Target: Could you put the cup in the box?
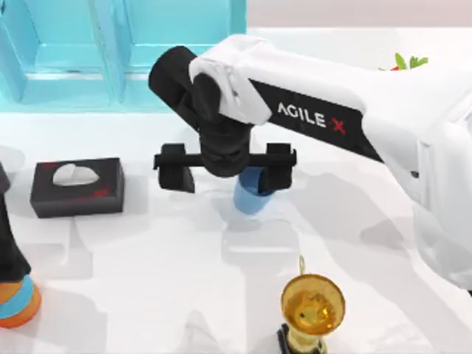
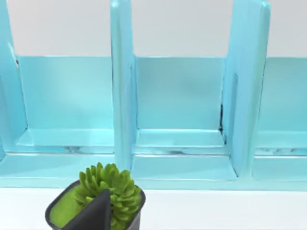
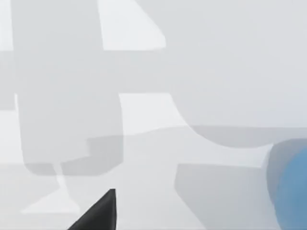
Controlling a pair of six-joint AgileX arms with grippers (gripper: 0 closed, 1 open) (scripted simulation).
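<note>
The blue cup [image 1: 251, 195] stands upright on the white table, just right of the table's middle. My right gripper [image 1: 227, 175] hovers over it, open wide, and its right-hand finger [image 1: 279, 168] covers the cup's far rim. The cup sits off to that side, not centred between the jaws. In the right wrist view the cup [image 3: 291, 187] shows as a blue curve at the edge, with one dark fingertip [image 3: 100, 213] apart from it. The turquoise box [image 1: 88, 55], open and split by dividers, stands at the back left. My left arm [image 1: 6, 236] stays at the left edge.
A black tissue box [image 1: 77, 186] lies at the left. A gold trophy [image 1: 311, 308] stands at the front, right of middle. An orange and blue object [image 1: 18, 301] sits at the front left. A potted green plant [image 2: 103, 194] stands before the turquoise dividers [image 2: 122, 86].
</note>
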